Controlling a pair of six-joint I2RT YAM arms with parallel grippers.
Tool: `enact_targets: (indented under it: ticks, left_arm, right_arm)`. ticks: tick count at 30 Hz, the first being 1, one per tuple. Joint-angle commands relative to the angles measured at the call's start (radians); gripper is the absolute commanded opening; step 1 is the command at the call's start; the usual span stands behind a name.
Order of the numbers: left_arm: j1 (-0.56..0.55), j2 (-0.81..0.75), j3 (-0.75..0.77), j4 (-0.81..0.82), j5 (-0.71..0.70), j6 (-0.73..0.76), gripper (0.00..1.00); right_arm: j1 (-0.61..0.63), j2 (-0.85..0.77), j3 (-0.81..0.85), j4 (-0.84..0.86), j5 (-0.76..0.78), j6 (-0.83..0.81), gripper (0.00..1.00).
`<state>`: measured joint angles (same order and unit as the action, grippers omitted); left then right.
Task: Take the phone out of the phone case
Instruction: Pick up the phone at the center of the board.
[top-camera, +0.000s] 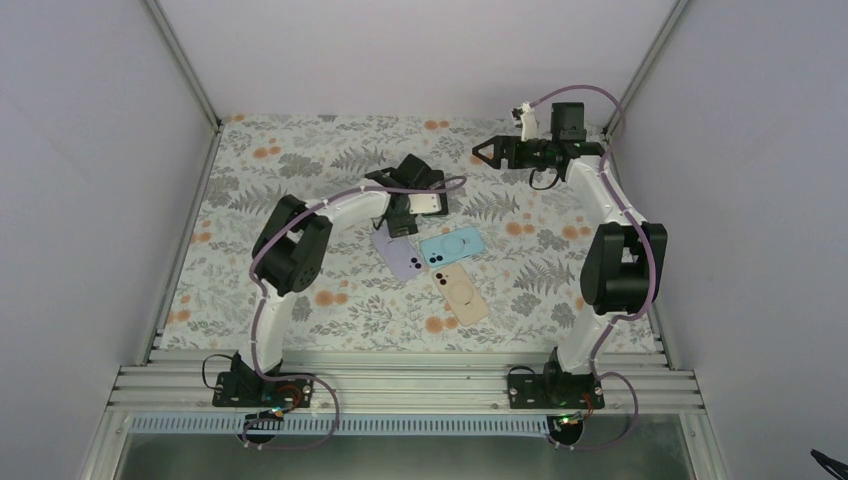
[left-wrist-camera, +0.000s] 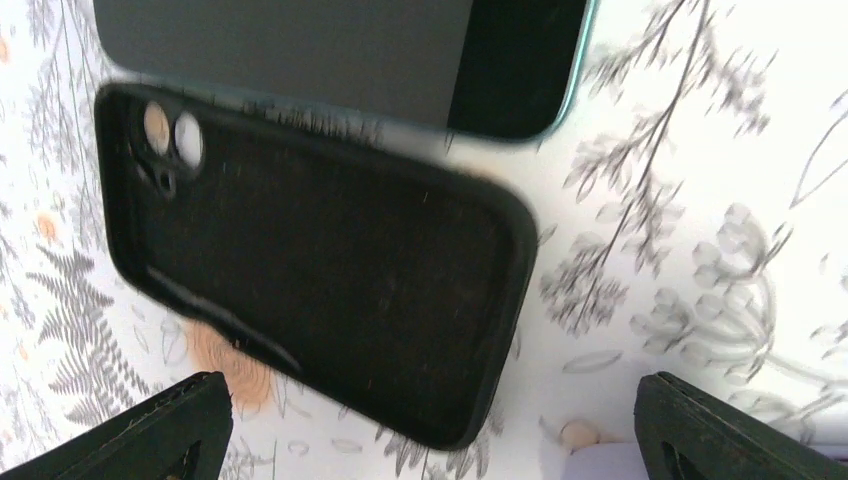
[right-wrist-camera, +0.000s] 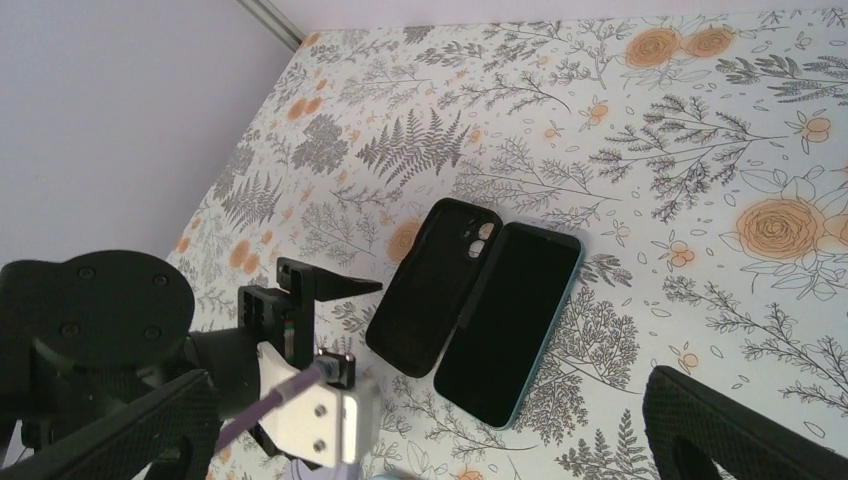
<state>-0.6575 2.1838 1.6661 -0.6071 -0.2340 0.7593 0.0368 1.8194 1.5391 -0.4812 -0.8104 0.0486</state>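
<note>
An empty black phone case (right-wrist-camera: 432, 285) lies open side up on the floral table. The phone (right-wrist-camera: 510, 320), dark screen up with a teal edge, lies flat right beside it, outside the case. In the left wrist view the case (left-wrist-camera: 320, 270) fills the middle and the phone (left-wrist-camera: 400, 60) lies beyond it. My left gripper (left-wrist-camera: 430, 425) hovers open over the case's near corner, holding nothing. From above, case and phone show as a dark patch (top-camera: 412, 172) just past the left gripper (top-camera: 397, 205). My right gripper (top-camera: 488, 152) is raised at the back right, open and empty (right-wrist-camera: 425, 400).
Three more phones lie mid-table close to the left gripper: a purple one (top-camera: 400, 255), a light blue one (top-camera: 452, 246) and a beige one (top-camera: 462, 292). Grey walls with metal corner posts (top-camera: 185, 65) enclose the table on the left, back and right.
</note>
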Motion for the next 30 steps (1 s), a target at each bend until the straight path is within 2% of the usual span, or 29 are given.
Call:
enact_targets:
  ticks: [1, 12, 18, 21, 23, 30]
  left_arm:
    - [0.048, -0.067, -0.068, -0.063, -0.023, 0.032, 1.00]
    - [0.054, -0.299, -0.408, -0.042, 0.038, 0.031, 1.00]
    - [0.048, -0.433, -0.552, -0.093, 0.199, 0.028, 1.00]
    - [0.056, -0.507, -0.548, -0.162, 0.369, 0.104, 1.00]
    - [0.055, -0.536, -0.533, -0.196, 0.434, 0.168, 1.00]
    - [0.108, -0.497, -0.439, -0.268, 0.508, 0.477, 1.00]
  right_arm:
    - [-0.010, 0.004, -0.010, 0.021, -0.027, -0.012, 0.99]
    - [-0.012, -0.005, -0.027, 0.028, -0.035, -0.014, 0.99]
    - [-0.012, -0.008, -0.036, 0.034, -0.041, -0.012, 0.99]
    - [-0.011, -0.004, -0.037, 0.037, -0.048, -0.010, 0.99]
    - [-0.012, 0.000, -0.037, 0.035, -0.055, -0.011, 0.99]
    - [-0.011, -0.005, -0.045, 0.035, -0.052, -0.019, 0.99]
